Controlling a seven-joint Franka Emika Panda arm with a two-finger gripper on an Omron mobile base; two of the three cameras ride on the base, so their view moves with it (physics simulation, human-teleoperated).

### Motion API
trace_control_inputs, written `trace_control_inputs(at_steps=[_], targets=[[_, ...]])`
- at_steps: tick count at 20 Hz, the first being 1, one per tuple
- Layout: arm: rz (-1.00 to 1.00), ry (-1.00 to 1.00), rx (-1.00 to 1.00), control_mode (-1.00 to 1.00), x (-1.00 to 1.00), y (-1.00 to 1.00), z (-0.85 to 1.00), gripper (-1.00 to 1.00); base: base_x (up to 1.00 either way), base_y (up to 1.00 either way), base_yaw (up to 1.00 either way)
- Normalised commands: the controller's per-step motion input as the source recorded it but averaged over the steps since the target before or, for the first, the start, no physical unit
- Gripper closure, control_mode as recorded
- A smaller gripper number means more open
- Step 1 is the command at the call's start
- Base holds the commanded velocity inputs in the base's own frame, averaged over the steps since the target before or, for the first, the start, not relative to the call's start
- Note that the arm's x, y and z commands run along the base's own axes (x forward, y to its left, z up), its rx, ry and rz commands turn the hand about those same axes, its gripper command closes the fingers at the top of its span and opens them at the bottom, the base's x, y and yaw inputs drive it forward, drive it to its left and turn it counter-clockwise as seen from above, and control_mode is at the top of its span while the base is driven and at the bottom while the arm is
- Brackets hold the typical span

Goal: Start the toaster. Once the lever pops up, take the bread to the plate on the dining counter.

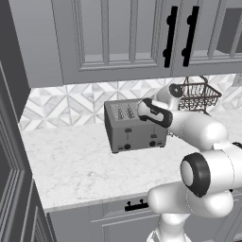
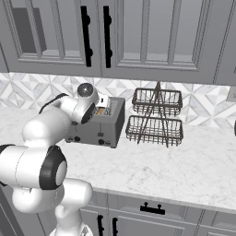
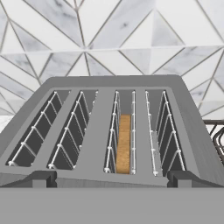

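Directly below tool point(image 3: 112, 183): toaster point(image 3: 100, 131), bread point(image 3: 124, 144).

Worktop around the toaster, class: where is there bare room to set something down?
Bare marble lies before the toaster toward the worktop edge, and left of it toward the tall cabinet. Crowded: the wire basket rack stands close on its other side.

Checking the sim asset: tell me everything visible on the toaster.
The toaster is a boxy grey metal unit standing upright on the marble worktop, near the tiled backsplash, beside a wire basket rack. Its top has four slots with wire guides; the bread sits on edge in the third from the left in the hand view. Black levers and knobs mark its front.
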Motion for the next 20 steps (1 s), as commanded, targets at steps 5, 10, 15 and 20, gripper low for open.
trace_control_inputs(at_steps=[5, 10, 15, 20], targets=[[0.00, 0.00, 0.00, -1.00, 0.00, 0.00, 0.00, -1.00, 0.00, 0.00, 0.00], [0.00, 0.00, 0.00, -1.00, 0.00, 0.00, 0.00, -1.00, 0.00, 0.00, 0.00], [0.00, 0.00, 0.00, -1.00, 0.00, 0.00, 0.00, -1.00, 0.00, 0.00, 0.00], [0.00, 0.00, 0.00, -1.00, 0.00, 0.00, 0.00, -1.00, 0.00, 0.00, 0.00]])
